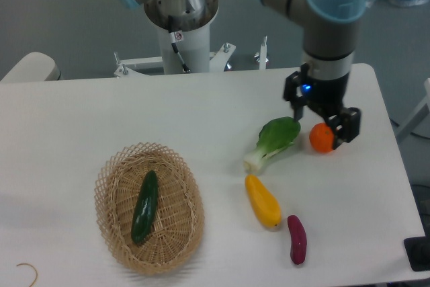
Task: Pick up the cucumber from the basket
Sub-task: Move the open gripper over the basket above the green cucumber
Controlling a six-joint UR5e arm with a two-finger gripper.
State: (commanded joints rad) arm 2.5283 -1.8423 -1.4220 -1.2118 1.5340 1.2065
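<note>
Camera view: cucumber (145, 207) in basket (191, 226), well apart from the hand (322, 119), fingers apart.
</note>
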